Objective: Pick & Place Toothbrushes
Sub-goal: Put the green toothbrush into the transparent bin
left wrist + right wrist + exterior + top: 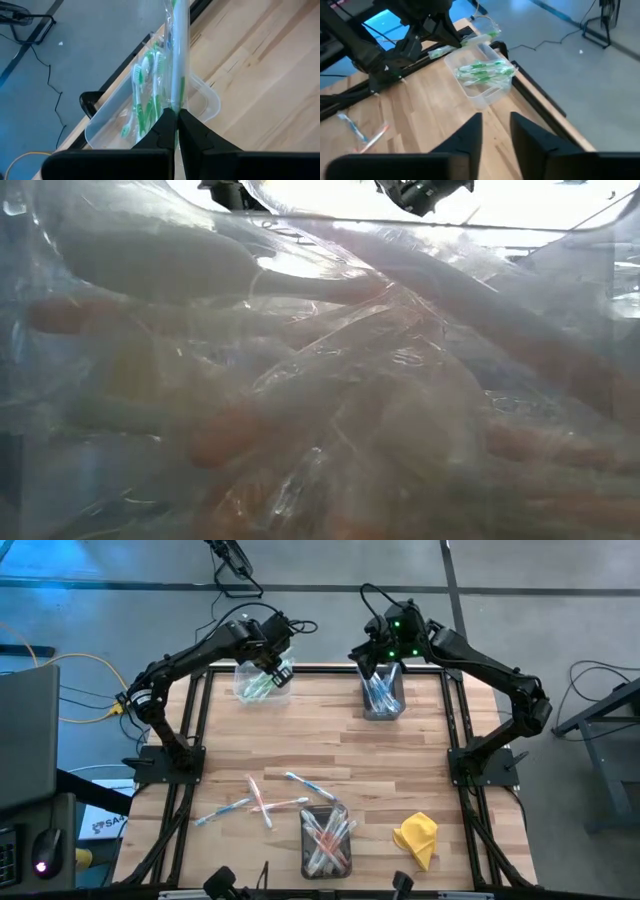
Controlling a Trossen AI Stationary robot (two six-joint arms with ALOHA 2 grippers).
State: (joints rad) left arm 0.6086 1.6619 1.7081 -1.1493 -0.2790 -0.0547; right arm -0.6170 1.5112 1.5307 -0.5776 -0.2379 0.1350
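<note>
My left gripper (pixel 272 664) hangs over a clear bin (pixel 250 686) of green toothbrushes at the table's far left. It is shut on one wrapped green toothbrush (pixel 178 55). My right gripper (pixel 384 656) stands open above a bin (pixel 383 700) of blue toothbrushes at the far middle, with nothing between its fingers (pixel 470 135). Several loose toothbrushes (pixel 262 802) lie flat on the wood near the front. A third bin (pixel 327 840) beside them holds pink-red ones. My left gripper pinches the wrapped green toothbrush (pixel 176 100) between its two fingers, which slant down from above. The toothbrush runs on ahead, roughly along the fingers. It is lifted clear, above the green bin (pixel 100 125).
A yellow cloth (pixel 417 838) lies at the front right. Bare wood (pixel 330 745) stretches across the middle of the table. In the low view, the clear bin of pink-red toothbrushes (pixel 320 400) fills the picture. Black frame rails (pixel 190 720) run along the table's sides.
</note>
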